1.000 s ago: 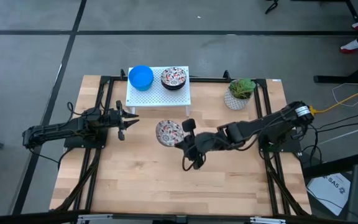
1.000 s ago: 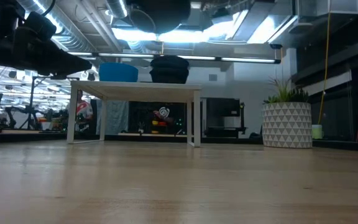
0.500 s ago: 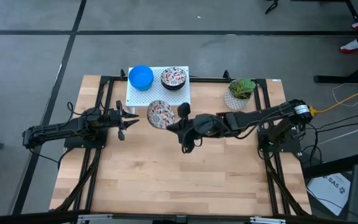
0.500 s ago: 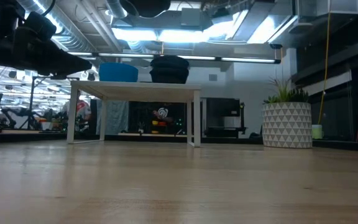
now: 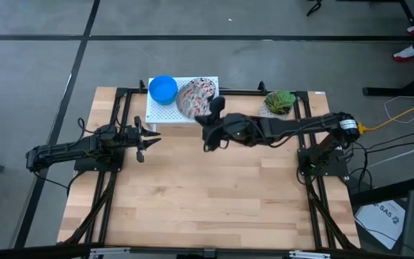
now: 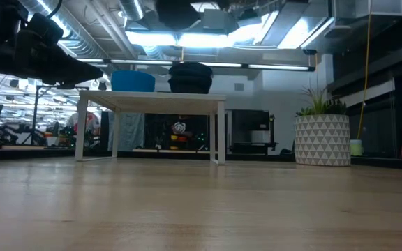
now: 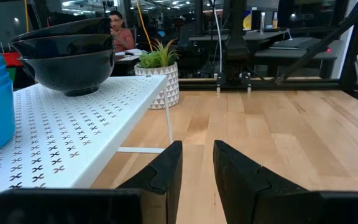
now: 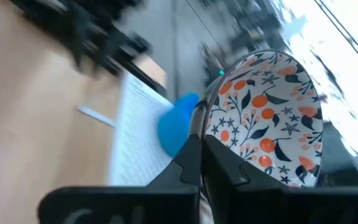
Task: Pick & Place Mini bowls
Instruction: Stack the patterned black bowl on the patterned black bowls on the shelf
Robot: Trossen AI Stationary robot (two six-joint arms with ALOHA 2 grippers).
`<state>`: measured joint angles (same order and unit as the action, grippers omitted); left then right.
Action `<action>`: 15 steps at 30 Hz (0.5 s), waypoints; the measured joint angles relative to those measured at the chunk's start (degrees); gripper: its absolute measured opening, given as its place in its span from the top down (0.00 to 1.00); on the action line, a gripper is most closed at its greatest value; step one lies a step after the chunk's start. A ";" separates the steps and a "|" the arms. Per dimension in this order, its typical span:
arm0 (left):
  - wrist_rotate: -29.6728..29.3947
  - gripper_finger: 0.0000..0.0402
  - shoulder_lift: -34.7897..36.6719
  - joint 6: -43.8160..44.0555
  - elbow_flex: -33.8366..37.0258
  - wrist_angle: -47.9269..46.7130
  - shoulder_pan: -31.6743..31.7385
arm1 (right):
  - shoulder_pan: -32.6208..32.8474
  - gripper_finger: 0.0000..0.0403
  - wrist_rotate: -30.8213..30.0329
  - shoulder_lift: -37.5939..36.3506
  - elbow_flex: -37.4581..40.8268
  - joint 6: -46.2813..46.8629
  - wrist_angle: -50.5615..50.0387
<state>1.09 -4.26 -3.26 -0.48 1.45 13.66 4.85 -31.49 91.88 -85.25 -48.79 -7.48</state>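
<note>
Right gripper (image 5: 208, 119): clamped on the rim of a floral bowl (image 5: 195, 98), held tilted in the air over the white stand (image 5: 165, 114), above its right half.
Floral stack (image 6: 190, 78): on the stand's right half, at the table's far edge, under the held bowl.
Blue stack (image 5: 163, 88): on the stand's left half.
Left gripper (image 5: 141, 140): waits just left of the stand, fingers slightly apart, empty.
Progress: seemingly near the end; no bowls on the table, only this bowl is left to set down.
</note>
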 joint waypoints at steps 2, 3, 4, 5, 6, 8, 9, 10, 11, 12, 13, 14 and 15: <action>0.00 0.79 -0.01 0.01 0.01 0.00 0.01 | -1.14 0.97 -3.21 0.00 0.00 -0.11 0.13; 0.00 0.79 -0.01 -0.01 -0.02 0.00 0.01 | -1.66 0.97 -4.71 0.00 0.00 -0.08 0.16; 0.00 0.79 -0.01 -0.01 -0.01 0.02 0.01 | -2.21 0.97 -6.00 0.00 0.00 0.05 0.14; 0.00 0.79 -0.01 0.02 0.00 0.00 0.00 | -2.73 0.97 -7.02 0.00 -0.19 0.10 -0.29; 0.00 0.79 0.00 0.02 0.01 0.00 0.01 | -3.25 0.97 -7.92 0.00 -0.68 0.11 -1.17; 0.00 0.79 -0.01 -0.01 0.00 0.01 -0.01 | -4.36 0.97 -9.04 0.00 -1.41 0.14 -1.84; 0.00 0.79 0.00 0.00 0.00 0.00 -0.01 | -4.94 0.97 -9.54 -0.01 -1.70 0.17 -1.76; 0.00 0.79 -0.01 0.02 -0.02 0.00 -0.01 | -5.53 0.97 -10.02 -0.02 -1.93 0.18 -1.71; 0.02 0.79 -0.01 0.02 0.01 0.00 0.01 | -6.06 0.97 -10.54 -0.03 -2.19 0.26 -1.81; 0.00 0.79 -0.01 -0.01 0.01 0.00 -0.01 | -6.59 0.97 -11.16 -0.02 -2.58 0.30 -2.03; 0.00 0.79 -0.01 -0.01 0.00 0.00 0.01 | -7.15 0.97 -11.53 -0.02 -3.05 0.30 -2.49; 0.01 0.79 0.00 0.02 -0.01 0.00 0.00 | -7.68 0.97 -11.77 -0.02 -3.76 0.30 -3.46; 0.00 0.79 -0.01 0.02 -0.01 0.00 0.00 | -8.22 0.97 -11.92 -0.02 -4.40 0.37 -4.38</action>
<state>1.09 -4.27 -3.25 -0.48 1.45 13.67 -3.37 -43.42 91.85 -89.66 -48.43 -11.86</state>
